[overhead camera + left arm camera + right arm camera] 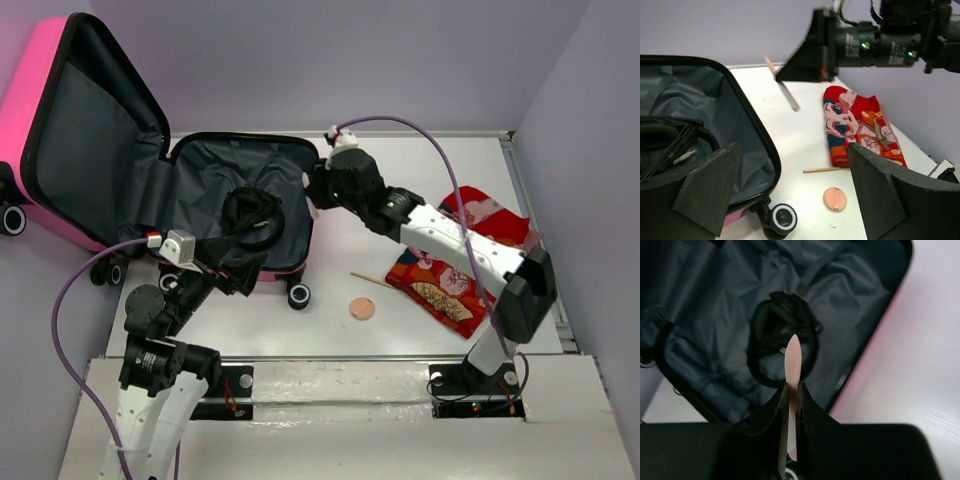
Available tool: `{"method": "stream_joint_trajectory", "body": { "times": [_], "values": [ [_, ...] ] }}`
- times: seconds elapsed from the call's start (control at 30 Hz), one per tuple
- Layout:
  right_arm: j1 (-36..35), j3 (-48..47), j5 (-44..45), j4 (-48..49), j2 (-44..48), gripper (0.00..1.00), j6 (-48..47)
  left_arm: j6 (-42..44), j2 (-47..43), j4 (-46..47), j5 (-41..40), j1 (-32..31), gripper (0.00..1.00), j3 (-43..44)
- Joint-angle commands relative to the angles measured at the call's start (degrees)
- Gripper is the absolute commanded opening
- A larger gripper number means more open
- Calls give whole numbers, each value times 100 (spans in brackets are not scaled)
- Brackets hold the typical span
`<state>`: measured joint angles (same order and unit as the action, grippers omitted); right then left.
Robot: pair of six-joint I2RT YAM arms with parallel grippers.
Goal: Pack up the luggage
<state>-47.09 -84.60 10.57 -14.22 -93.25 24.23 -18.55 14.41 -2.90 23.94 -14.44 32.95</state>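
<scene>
Looking from our side of the table (400, 180), we saw our left claw (794, 150) first. Its two fingers stood wide apart and held nothing. It hung just by the near rim of the luggage (40, 100). A round pink pad (362, 309) lay on the table near a black wheel (299, 296). A thin wooden stick (372, 281) lay just past the pad. A red picture cloth (440, 290) lay to the right. The pink luggage sat open on the left side, its lid standing up. Black headphones with a cord (252, 215) lay inside on the grey lining. Farther back, our right claw (791, 387) pinched a flat pink stick (793, 360) tight, by the luggage's right rim.
</scene>
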Motion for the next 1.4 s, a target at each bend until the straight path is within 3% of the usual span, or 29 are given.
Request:
{"method": "stream_joint_trajectory", "body": {
  "times": [0.0,0.1,0.17,0.33,0.53,0.77,0.97,1.07,1.2,1.23,1.37],
  "values": [
    [-151,-1495,-977,-131,-1235,45,-208,35,88,211,110,55,99,124],
    [-151,-1457,-540,-407,-1161,68,-339,44,79,193,84,55,99,133],
    [-151,-860,-232,-406,-628,67,-480,44,62,193,102,55,99,133],
    [24,1663,-19,-537,570,48,-788,44,-44,210,137,37,99,133],
    [288,2912,-265,-1127,1204,52,-788,35,-79,219,137,37,99,124],
    [473,2660,-1012,-1153,476,57,-1393,35,-26,228,137,37,99,124],
    [639,2404,-995,-1145,-200,56,-1526,35,0,228,154,37,99,115],
    [640,2386,-1082,-1127,-404,47,-1509,35,0,237,163,37,99,124],
    [640,2404,-1241,-1074,-615,30,-1465,26,0,237,181,37,99,124],
    [640,2378,-1250,-1074,-659,22,-1474,26,0,237,189,37,99,124],
    [640,2273,-1084,-1083,-633,7,-1579,35,0,237,198,37,99,115]
  ]
}}
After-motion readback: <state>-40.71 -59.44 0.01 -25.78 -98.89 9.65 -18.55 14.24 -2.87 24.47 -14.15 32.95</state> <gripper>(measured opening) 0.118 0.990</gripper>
